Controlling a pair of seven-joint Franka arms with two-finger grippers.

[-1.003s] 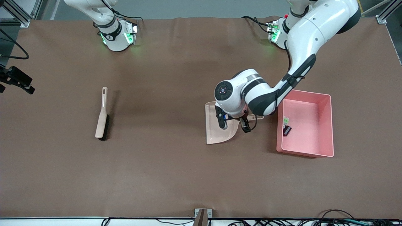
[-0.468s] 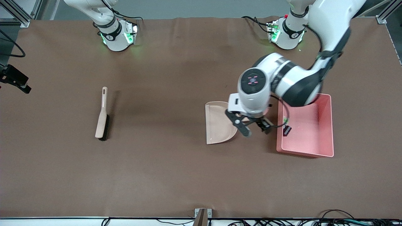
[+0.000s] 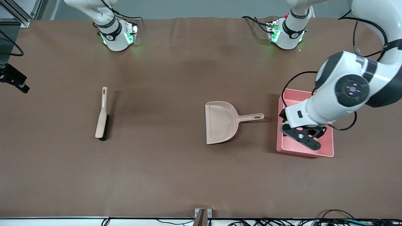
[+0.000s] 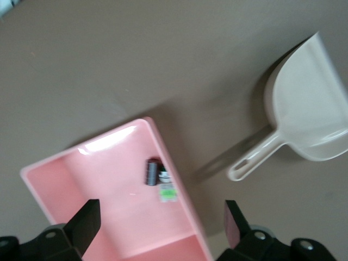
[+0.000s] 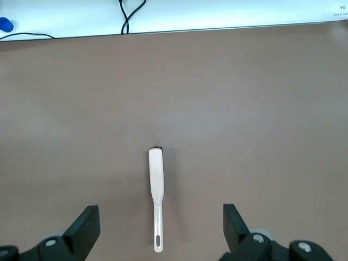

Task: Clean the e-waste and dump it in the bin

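Brown matting covers the table [image 3: 176,175] from end to end, and on it you have three things to keep track of. At the left arm's end stands the pink bin [image 3: 306,152]; in the left wrist view you can see the e-waste lying on its floor against one long wall, the dark block [image 4: 151,172] just beside the white part with green marks [image 4: 167,192]. Both parts are in the bin, so by my reading the dumping is done and what remains is tidying away.

Your left gripper [image 3: 309,138] hangs over the bin, fingers [image 4: 85,223] spread wide and grasping nothing. The dustpan [image 3: 220,122] lies flat on the mat beside the bin, toward the right arm's end, its handle pointing at the bin and nothing in its scoop. Well apart from it, nearer the right arm's end, lies the brush [image 3: 102,114], bristles to one side.

Your right gripper [image 5: 161,231] waits high over the brush, fingers released and empty.

To finish cleanly, swing the left arm away; the fingers are already clear of the bin walls, and a sideways move from here will pass well over the rim. Keep the fingers apart as you go, and leave the dustpan where it lies rather than nudging it with the wrist.
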